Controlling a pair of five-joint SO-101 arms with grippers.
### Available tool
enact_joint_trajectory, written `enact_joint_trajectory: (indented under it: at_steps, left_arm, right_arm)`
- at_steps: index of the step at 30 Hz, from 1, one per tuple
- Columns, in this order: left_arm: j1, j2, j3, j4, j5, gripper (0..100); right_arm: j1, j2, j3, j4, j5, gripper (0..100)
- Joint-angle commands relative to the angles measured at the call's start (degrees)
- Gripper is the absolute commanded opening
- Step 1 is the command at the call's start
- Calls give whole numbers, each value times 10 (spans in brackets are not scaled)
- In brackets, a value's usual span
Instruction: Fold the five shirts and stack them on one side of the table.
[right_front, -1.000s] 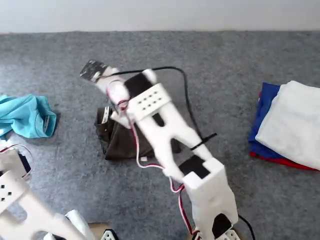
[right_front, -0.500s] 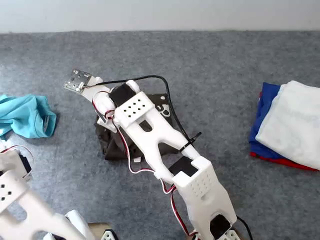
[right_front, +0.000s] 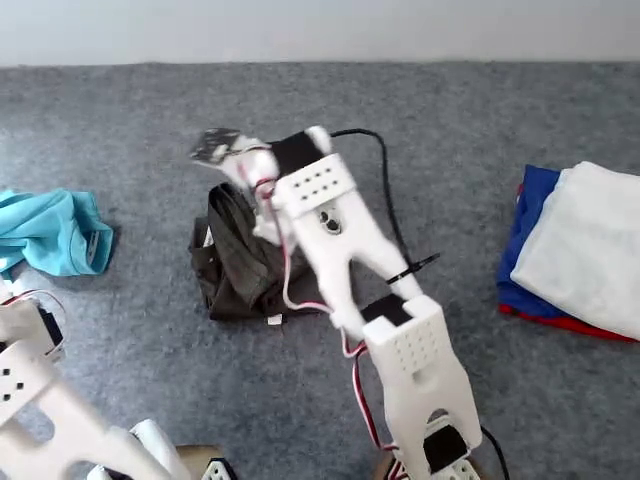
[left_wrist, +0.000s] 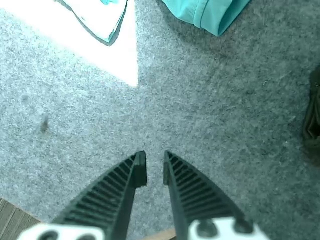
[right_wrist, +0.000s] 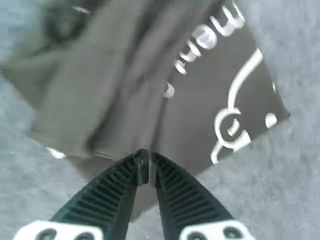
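1. The right claw (right_wrist: 144, 167) is clenched, its tips together with no cloth seen between them. It hangs over the dark shirt (right_front: 240, 272) close to a folded edge (a likely spot, I judge, for pressing or catching the next fold)
2. The left claw (left_wrist: 155, 170) is slightly released, with a narrow gap between the tips and nothing in it. It hovers over bare table (left_wrist: 75, 115), seemingly parked clear of the other arm's work
3. The dark shirt lies mid-table as a part-folded bundle with its white print facing up. Its long axis runs roughly from left to right, and one side is bunched in ridges, so the fold looks unfinished
4. The teal shirt (right_front: 55, 232) lies crumpled near the left edge, well apart from the dark one and not yet folded
5. The folded stack (right_front: 585, 250) sits at the right side, white over blue with red showing beneath, so that side appears to be the one chosen for stacking
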Motion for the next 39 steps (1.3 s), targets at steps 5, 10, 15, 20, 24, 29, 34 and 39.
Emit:
enact_joint_trajectory:
  at_steps: [5,10,15,20,24,29,34,39]
  left_arm:
    - [0,-9,-4,-5,3,72]
    - [-3,-9,-4,-3,3,72]
    - [-3,-9,-4,-4,3,72]
    - [-1,-9,-4,-4,3,72]
    - [-1,-9,-4,-4,3,72]
    - [0,-9,-4,-5,3,72]
    - [0,-9,-4,-5,3,72]
    - [0,-9,-4,-5,3,72]
  right_arm:
    - [14,85,-4,22,26,9]
    - [-98,109,-42,22,25,9]
    - [-208,106,-135,22,25,9]
    - [-211,105,-240,23,25,9]
    - [-147,106,-276,23,24,9]
    - [-56,116,-258,23,26,9]
    - [-34,159,-196,22,27,9]
    - [-96,220,-184,19,27,9]
